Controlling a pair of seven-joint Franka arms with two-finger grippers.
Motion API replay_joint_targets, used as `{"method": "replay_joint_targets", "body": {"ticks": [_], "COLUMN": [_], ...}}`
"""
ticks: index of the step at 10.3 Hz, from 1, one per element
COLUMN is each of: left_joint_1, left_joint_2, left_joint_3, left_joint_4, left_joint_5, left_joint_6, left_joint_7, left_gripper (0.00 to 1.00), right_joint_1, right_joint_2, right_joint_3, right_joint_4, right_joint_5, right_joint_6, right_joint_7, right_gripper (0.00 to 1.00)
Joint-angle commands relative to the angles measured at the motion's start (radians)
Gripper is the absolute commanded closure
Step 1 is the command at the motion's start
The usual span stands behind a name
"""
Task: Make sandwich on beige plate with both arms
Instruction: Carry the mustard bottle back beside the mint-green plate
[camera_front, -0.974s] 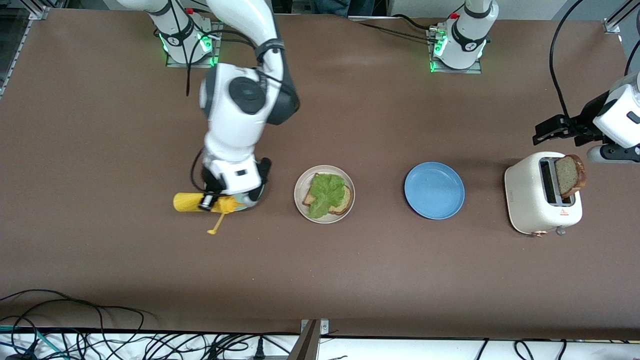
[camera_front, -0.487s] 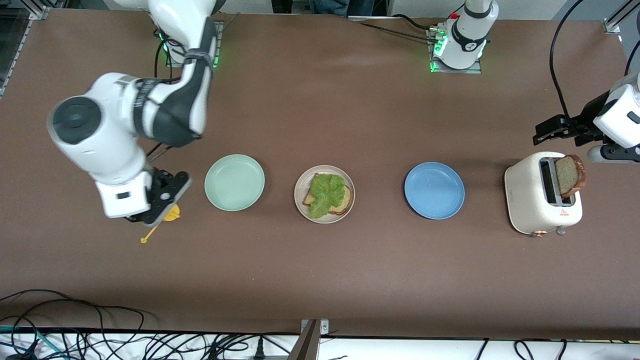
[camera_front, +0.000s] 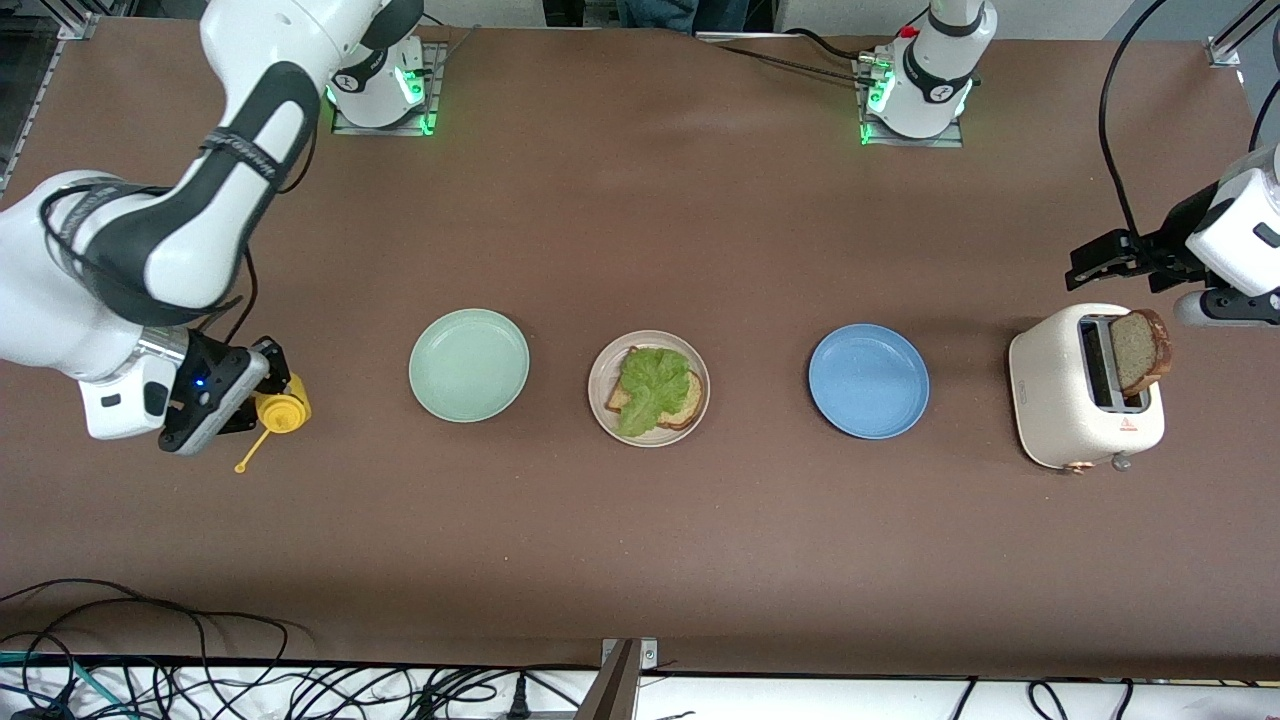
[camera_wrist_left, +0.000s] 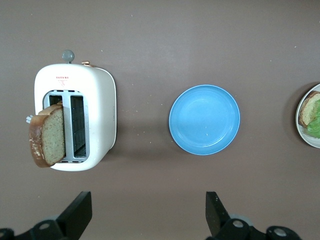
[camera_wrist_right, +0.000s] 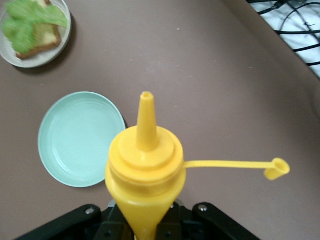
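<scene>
Sandwich (camera_front: 652, 390) parts lie on the beige plate (camera_front: 602, 372) in the middle of the desk (camera_front: 640, 540): one bread slice with a ruffled lettuce leaf (camera_front: 650, 385) on top, uncovered. At the right arm's end of the desk, the right pincer (camera_front: 240, 395) is clenched on a yellow squeeze bottle (camera_front: 280, 410), whose nozzle points up; its open cap (camera_front: 243, 465) dangles on a thin strap. Next along comes the mint green plate (camera_front: 469, 365), then the beige plate, then the blue plate (camera_front: 868, 380), all in one row and apart from each other. Toward the left arm's end stands a white toaster (camera_front: 1070, 400) with a second bread slice (camera_front: 1140, 350) sticking up from one slot, tilted. The left pincer (camera_front: 1100, 262) hangs high over the desk near the toaster, released, its fingers (camera_wrist_left: 80, 212) spread wide and holding nothing.
</scene>
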Motion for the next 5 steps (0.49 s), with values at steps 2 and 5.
{"method": "replay_joint_targets", "body": {"ticks": [2, 5], "left_joint_1": [0.001, -0.001], "left_joint_2": [-0.007, -0.007], "left_joint_3": [-0.002, -0.002], "left_joint_4": [-0.002, -0.002], "left_joint_5": [0.012, 0.012], "left_joint_6": [-0.006, -0.006], "left_joint_7": [0.014, 0.014], "left_gripper": [0.0, 0.0], "right_joint_1": [0.024, 0.016], "right_joint_2": [-0.026, -0.025], "right_joint_3": [-0.004, 0.005], "right_joint_4": [-0.158, -0.292], "right_joint_5": [0.093, 0.194], "right_joint_6": [-0.014, -0.054], "right_joint_7": [-0.179, -0.322], "right_gripper": [1.0, 1.0]}}
